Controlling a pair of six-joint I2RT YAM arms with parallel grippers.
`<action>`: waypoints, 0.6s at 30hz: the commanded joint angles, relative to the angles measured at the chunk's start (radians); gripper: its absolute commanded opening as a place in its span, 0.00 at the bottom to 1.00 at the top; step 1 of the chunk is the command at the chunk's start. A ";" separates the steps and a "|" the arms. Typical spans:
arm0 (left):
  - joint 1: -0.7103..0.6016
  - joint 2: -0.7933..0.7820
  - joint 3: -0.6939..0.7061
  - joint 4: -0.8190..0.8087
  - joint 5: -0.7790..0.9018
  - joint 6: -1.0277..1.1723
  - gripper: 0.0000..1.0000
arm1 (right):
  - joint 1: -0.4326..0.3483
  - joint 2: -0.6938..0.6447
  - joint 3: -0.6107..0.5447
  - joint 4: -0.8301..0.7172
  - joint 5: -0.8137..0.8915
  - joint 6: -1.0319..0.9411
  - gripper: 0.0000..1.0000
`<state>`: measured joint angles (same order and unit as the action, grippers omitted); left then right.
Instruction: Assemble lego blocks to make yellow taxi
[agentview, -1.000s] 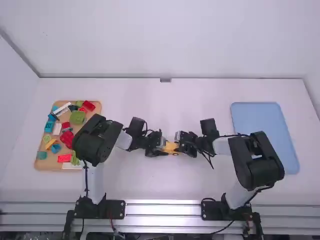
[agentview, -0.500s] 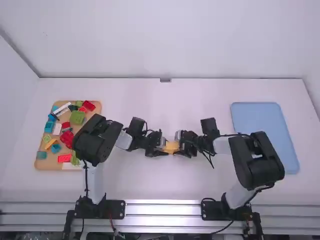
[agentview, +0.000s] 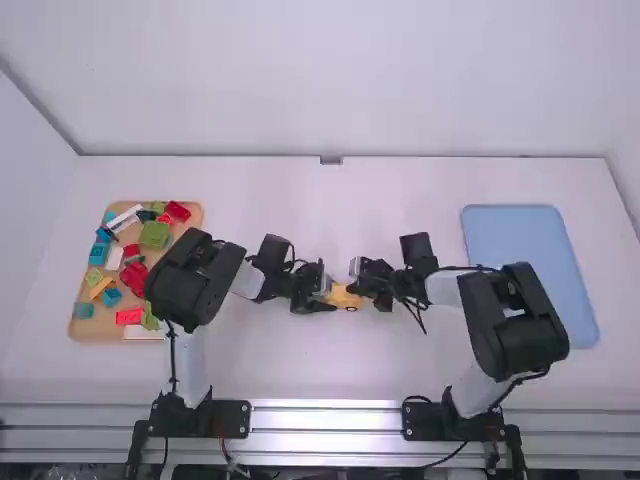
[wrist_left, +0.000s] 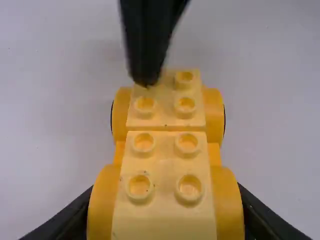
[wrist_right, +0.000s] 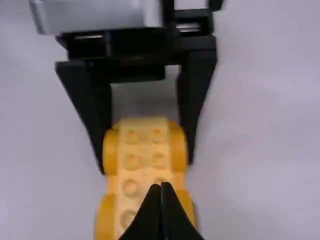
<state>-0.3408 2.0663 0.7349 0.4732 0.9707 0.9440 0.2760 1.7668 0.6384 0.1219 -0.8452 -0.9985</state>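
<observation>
"How many cars are we seeing?"

"One yellow car (agentview: 343, 297), sitting at the middle of the bench (agentview: 290, 370), between the two grippers. Two pale yellow blocks (wrist_left: 165, 219) are lying end to end along its top, and seven studs (wrist_left: 189, 189) are showing in the left wrist view. Four rounded wheel arches (wrist_left: 102, 202) are flanking them, two a side."

"And the trays?"

"Two. A tan tray (agentview: 92, 329) is holding mixed loose blocks (agentview: 155, 235) on the left, too crowded for me to count; a blue tray (agentview: 530, 260) is lying on the right."

"How are the arms posing?"

"Both are bending inward. The left arm (agentview: 190, 350) is standing up from its base, then turning right; the right arm (agentview: 515, 320) is angling left, so their grippers are facing each other."

"Jaws?"

"The left gripper (agentview: 327, 294) is clamping the car's end, one jaw along each side. The right gripper (agentview: 356, 287) is keeping its jaws pressed together by the studs; whether they're touching, I'm not managing to tell."
</observation>
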 joint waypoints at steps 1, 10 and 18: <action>-0.013 0.011 -0.010 -0.021 -0.037 -0.005 0.44 | 0.045 -0.007 0.004 -0.045 0.206 0.038 0.00; -0.013 0.011 -0.010 -0.021 -0.037 -0.005 0.42 | 0.060 -0.007 0.004 -0.085 0.282 0.053 0.00; -0.013 0.011 -0.010 -0.020 -0.048 -0.012 0.49 | -0.081 -0.021 0.004 0.183 -0.124 0.195 0.75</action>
<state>-0.3443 2.0663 0.7403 0.4717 0.9638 0.9371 0.2333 1.7435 0.6476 0.2813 -0.8207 -0.8772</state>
